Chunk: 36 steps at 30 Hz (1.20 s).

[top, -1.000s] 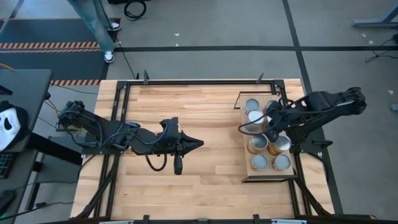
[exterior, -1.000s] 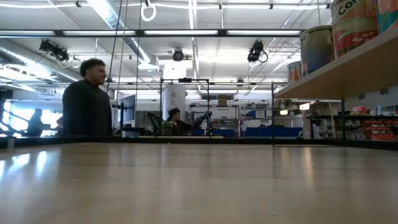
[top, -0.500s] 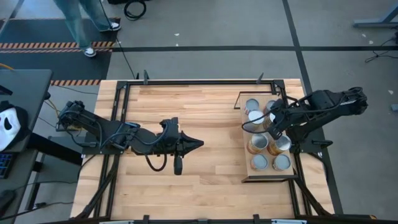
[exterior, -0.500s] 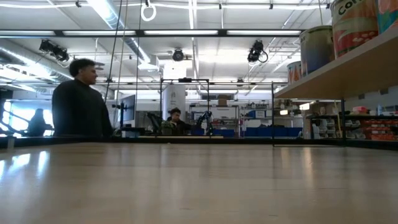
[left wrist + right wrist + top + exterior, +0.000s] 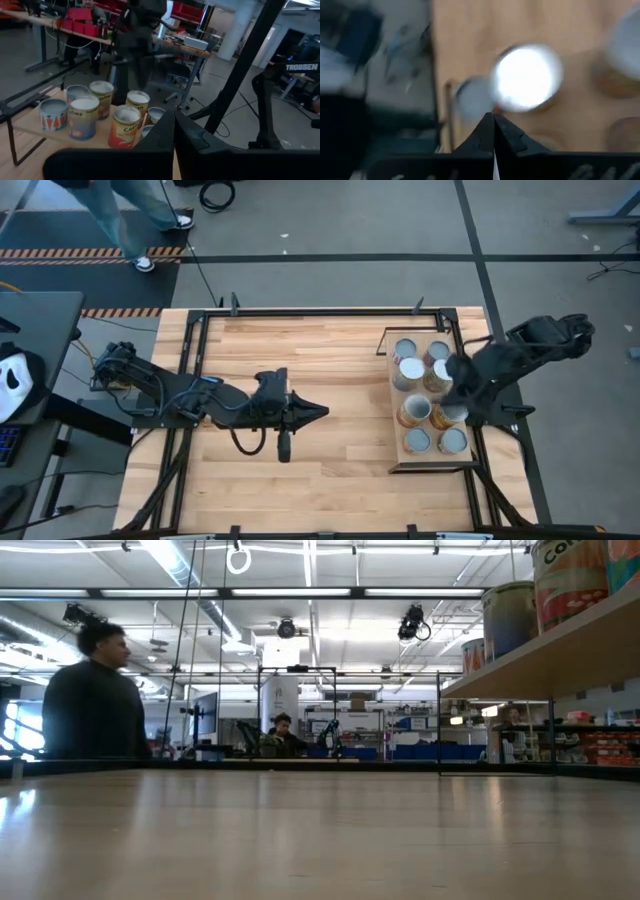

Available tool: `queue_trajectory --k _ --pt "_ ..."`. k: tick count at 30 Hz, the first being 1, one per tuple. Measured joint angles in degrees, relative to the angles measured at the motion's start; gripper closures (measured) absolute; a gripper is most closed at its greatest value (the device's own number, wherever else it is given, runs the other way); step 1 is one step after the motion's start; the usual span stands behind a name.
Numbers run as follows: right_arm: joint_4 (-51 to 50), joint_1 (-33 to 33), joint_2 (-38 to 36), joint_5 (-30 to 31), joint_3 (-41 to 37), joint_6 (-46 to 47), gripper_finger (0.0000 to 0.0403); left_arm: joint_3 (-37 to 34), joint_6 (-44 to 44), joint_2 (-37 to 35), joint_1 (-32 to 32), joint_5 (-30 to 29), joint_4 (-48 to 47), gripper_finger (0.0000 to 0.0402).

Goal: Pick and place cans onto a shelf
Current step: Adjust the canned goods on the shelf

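Several cans (image 5: pixel 413 412) with silvery or white tops stand upright in two rows on the shelf (image 5: pixel 432 463), a small wood board in a black frame at the table's right. The left wrist view shows the cans (image 5: pixel 84 116) from the side, red, yellow, blue, orange and white. My right gripper (image 5: pixel 450 372) hangs shut above the shelf's far half; in its own blurred view the gripper (image 5: pixel 493 120) points down at a white can top (image 5: pixel 527 77). My left gripper (image 5: pixel 320 411) is shut at mid-table, level, pointing toward the shelf, its fingertips (image 5: pixel 174 120) together.
The shelf's board (image 5: pixel 560 650) with cans (image 5: pixel 570 575) on it shows high at the right in the low view. A black frame (image 5: pixel 300 311) runs round the tabletop. Bare planks (image 5: pixel 340 480) lie between the arms. A person (image 5: pixel 90 700) walks beyond the far edge.
My right gripper has risen and drawn back over the shelf toward the table's right edge, rolling its wrist as it went; it stays shut. The cans stand as before. The person behind the table has walked to the left.
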Motion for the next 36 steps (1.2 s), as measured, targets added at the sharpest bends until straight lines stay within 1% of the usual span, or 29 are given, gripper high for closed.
queue_trajectory --k 2,5,7,11,14,19,23,27,32,36 --pt "-1.32 2.71 0.29 -2.40 0.00 -0.82 0.0401 0.00 0.37 -0.02 0.01 -0.01 0.63 0.0392" --pt "-9.07 6.41 1.47 -2.67 -0.02 -1.53 0.0401 0.00 0.41 -0.02 0.41 0.00 1.30 0.0392" --pt "-12.37 8.43 1.94 -2.92 -0.08 -1.45 0.0401 0.00 0.42 -0.02 0.44 -0.02 1.38 0.0392" --pt "-13.04 11.44 1.32 -4.89 -0.09 -0.54 0.0402 0.00 1.89 -0.02 0.44 -0.03 1.59 0.0392" --pt "-13.04 13.06 1.26 -4.96 -0.09 -1.74 0.0402 0.00 3.89 -0.02 0.46 -0.15 2.78 0.0392" --pt "-13.04 13.73 1.42 -3.90 -0.09 -3.49 0.0402 0.00 4.96 -0.02 1.61 -0.52 3.23 0.0392" --pt "-13.02 13.69 1.13 -2.00 -0.09 -2.83 0.0402 0.00 5.49 -0.02 2.33 -0.63 3.06 0.0392" --pt "-13.02 13.71 -0.33 -2.13 -0.09 -2.05 0.0402 0.00 5.49 -0.02 2.45 -0.63 3.04 0.0392" --pt "-13.04 13.71 -1.53 2.40 -0.73 -2.85 0.0402 0.00 5.32 0.00 2.45 -0.63 3.04 0.0392" --pt "-13.01 13.71 -1.32 0.66 -3.66 -3.10 0.0402 0.00 4.88 0.08 2.45 -0.61 3.04 0.0392"
